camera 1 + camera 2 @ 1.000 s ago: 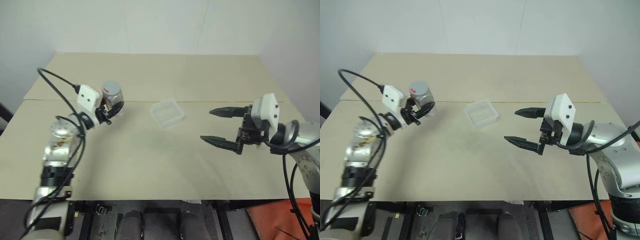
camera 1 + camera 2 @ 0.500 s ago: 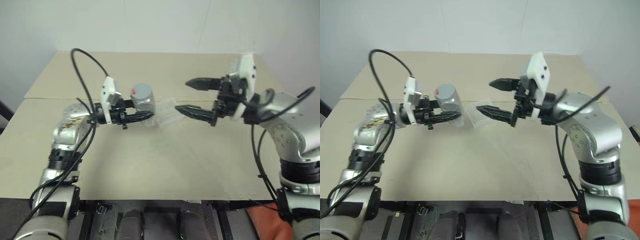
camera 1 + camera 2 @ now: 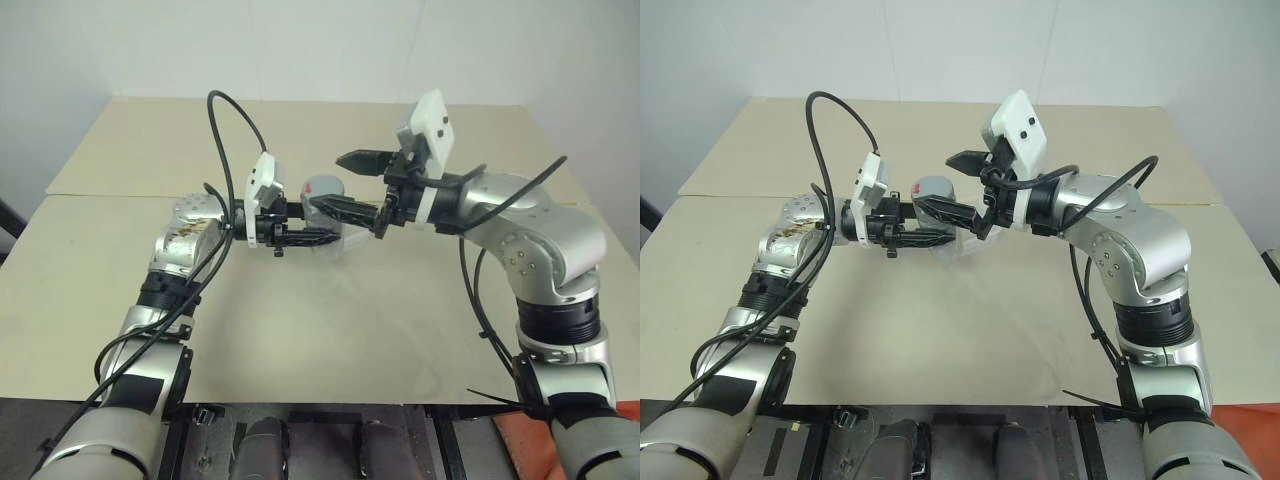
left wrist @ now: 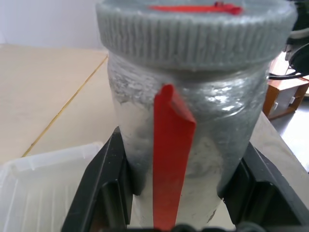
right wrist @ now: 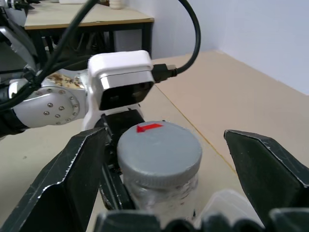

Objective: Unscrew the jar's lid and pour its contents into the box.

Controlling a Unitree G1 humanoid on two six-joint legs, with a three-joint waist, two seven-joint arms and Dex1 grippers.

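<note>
One jar (image 3: 322,198), one lid (image 5: 159,151), one box (image 3: 345,238), two grippers. Left gripper (image 3: 318,236), jaws clenched on the jar, holds it above the table (image 3: 330,320) in front of the box. Right gripper (image 3: 340,182), jaws spread, straddles the lid. Both arms have swung inward since the earlier frame.

I can't read any text, brand or number from here; the only marks I see are a plain red arrow-like mark on the lid (image 5: 159,149) and a red strip on the jar (image 4: 186,154), neither carrying letters
</note>
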